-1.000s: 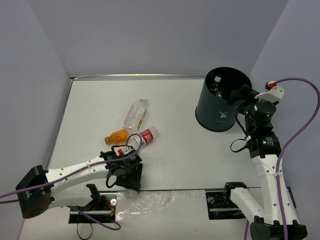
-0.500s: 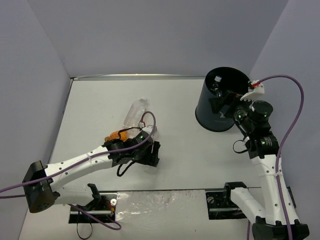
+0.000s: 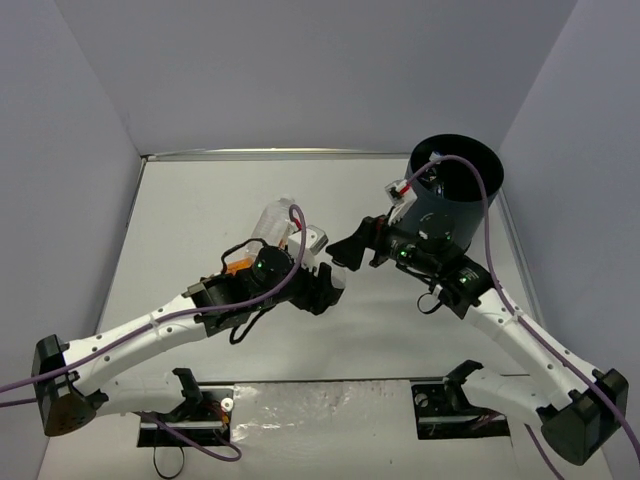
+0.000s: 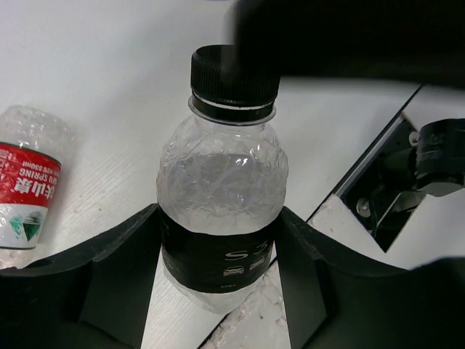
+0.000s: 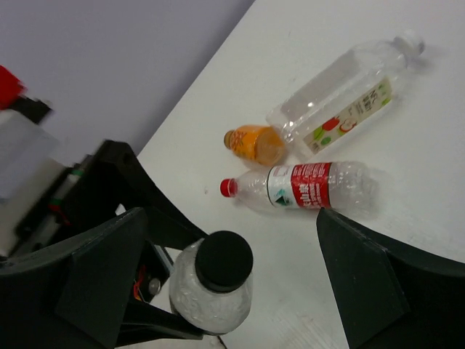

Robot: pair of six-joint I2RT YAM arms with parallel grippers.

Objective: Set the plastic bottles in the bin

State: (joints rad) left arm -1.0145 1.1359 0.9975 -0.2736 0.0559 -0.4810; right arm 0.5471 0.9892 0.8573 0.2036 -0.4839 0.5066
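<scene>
**Left gripper** (image 4: 221, 273) is clamped on a small clear plastic bottle with black cap and dark label (image 4: 221, 196). This bottle is held tipped on its side, cap towards the right gripper, above the white table (image 3: 180, 200) near its centre, to the left of the dark grey round bin (image 3: 465, 175). The black fingers (image 4: 120, 269) are pressed against the labelled lower body on both sides.

**Right gripper** (image 5: 240, 291) is placed in front of the black cap, its two fingers (image 5: 370, 291) spread wide apart and touching nothing. In the overhead view it is seen just beside the left gripper, between that gripper and the bin.

**Bin** is set upright at the far right of the table.

**Remaining bottles.** Three are seen lying on their sides, left of the grippers:
- a clear bottle with red label and red cap (image 5: 309, 185);
- an orange-filled bottle (image 5: 254, 144) just beyond it;
- a longer clear bottle with a green-and-red label (image 5: 338, 91), placed farthest away.

Whether the orange-filled bottle and the longer one touch cannot be told
</scene>
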